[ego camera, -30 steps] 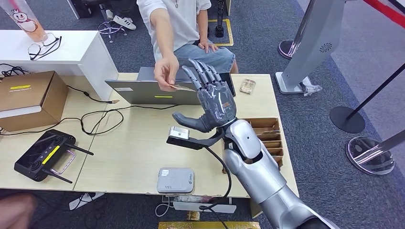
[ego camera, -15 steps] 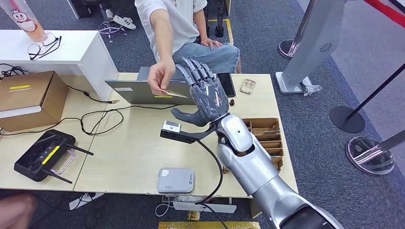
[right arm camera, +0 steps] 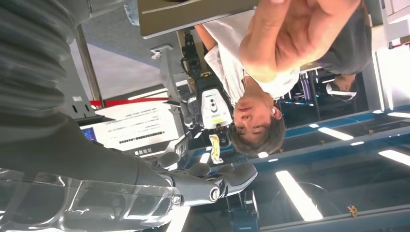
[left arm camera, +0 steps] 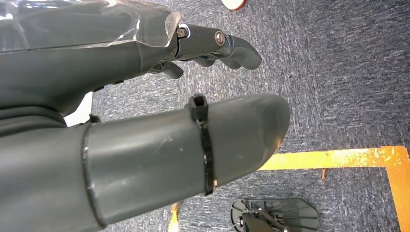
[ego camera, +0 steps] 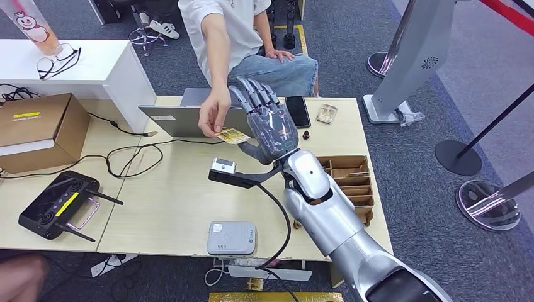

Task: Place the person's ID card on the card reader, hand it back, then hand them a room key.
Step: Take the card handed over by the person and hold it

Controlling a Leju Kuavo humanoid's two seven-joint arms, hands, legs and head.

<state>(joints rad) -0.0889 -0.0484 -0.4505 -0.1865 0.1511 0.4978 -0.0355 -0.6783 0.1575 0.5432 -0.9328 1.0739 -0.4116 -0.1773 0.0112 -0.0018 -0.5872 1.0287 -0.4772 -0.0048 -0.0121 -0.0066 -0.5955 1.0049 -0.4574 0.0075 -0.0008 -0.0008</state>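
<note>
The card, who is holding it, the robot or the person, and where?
The person's hand pinches the ID card at its left edge. The robot's right hand is spread wide beside it, not gripping yet.

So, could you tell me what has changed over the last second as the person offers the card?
The person's hand has brought the ID card down and toward the robot, so it now sits at the palm of the right hand. That hand has shifted slightly left to meet it, fingers spread and not yet holding the card. The card reader, laptop and phone have stayed put.
</note>
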